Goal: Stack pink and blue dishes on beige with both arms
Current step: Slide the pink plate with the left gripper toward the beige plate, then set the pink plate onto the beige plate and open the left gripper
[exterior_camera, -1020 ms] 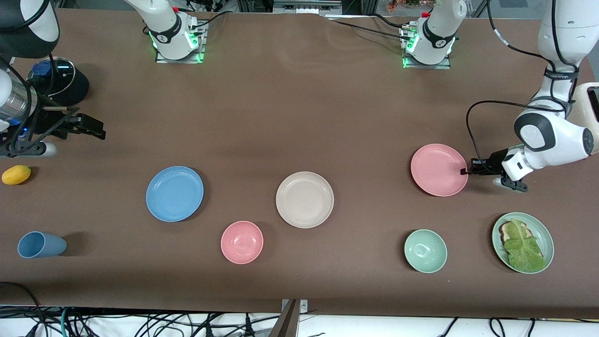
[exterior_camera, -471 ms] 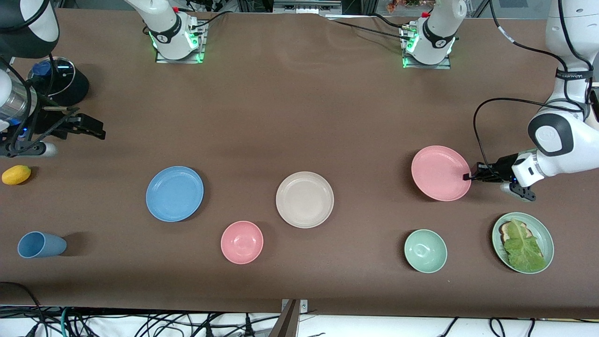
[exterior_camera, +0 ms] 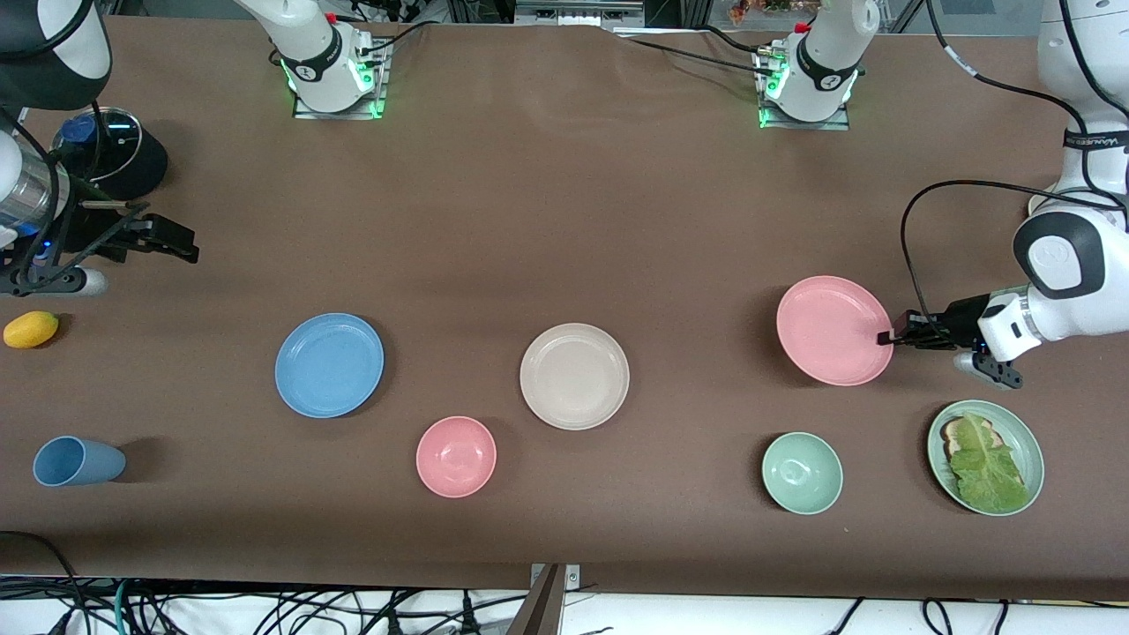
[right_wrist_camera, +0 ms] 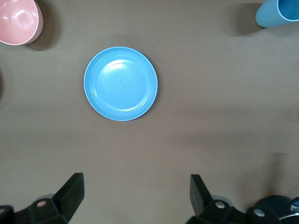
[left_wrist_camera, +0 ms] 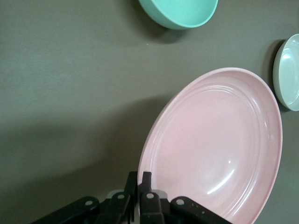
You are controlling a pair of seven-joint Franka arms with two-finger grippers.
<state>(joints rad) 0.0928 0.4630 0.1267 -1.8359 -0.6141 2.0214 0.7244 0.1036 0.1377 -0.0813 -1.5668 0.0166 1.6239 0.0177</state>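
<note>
- Hovering with its fingers spread wide and nothing between them, the right gripper (exterior_camera: 168, 238) waits over the table (exterior_camera: 564, 203) at the right arm's end, beside a black lidded pot (exterior_camera: 110, 159).
- A yellow fruit (exterior_camera: 31, 329) and a blue cup (exterior_camera: 78, 461) on its side lie nearer to the front camera at that same end.
- The blue plate (exterior_camera: 329, 364) lies flat on the table, untouched, toward the right arm's end from the beige plate (exterior_camera: 574, 376).
- A pink bowl (exterior_camera: 456, 456) sits between those two plates, nearer to the front camera.
- The beige plate rests mid-table with nothing on it.
- The pink plate (exterior_camera: 834, 330) is tilted and pinched at its rim.
- A green bowl (exterior_camera: 802, 473) stands nearer to the front camera.
- The left gripper (exterior_camera: 885, 338), fingers clamped on the pink plate's rim, holds it at the left arm's end.
- A green plate with lettuce (exterior_camera: 985, 457) sits nearer to the front camera.
</note>
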